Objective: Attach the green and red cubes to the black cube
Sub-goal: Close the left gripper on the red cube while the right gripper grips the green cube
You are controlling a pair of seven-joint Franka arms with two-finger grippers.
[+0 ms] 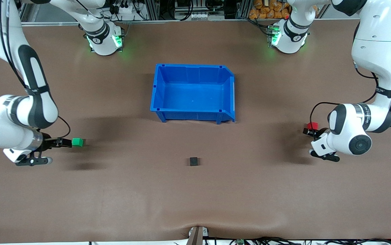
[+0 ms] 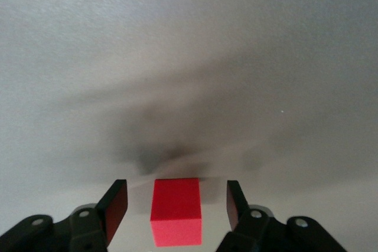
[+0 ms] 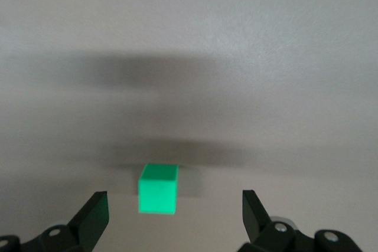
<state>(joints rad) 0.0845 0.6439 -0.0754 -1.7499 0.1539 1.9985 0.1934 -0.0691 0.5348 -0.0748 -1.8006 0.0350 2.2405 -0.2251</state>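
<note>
Black cube (image 1: pixel 193 161) untouched | left gripper (image 2: pixel 176 213) – apart, straddling red cube (image 2: pixel 175 212) | right gripper (image 3: pixel 175 213) – wide, green cube (image 3: pixel 157 189) untouched

The front camera looks down from high across the brown desk (image 1: pixel 195 204); both wrist cameras look closely down at its surface.

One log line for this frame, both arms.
left tool: open, around red cube | right tool: open, short of green cube | black cube: alone, nearer camera than blue bin
</note>
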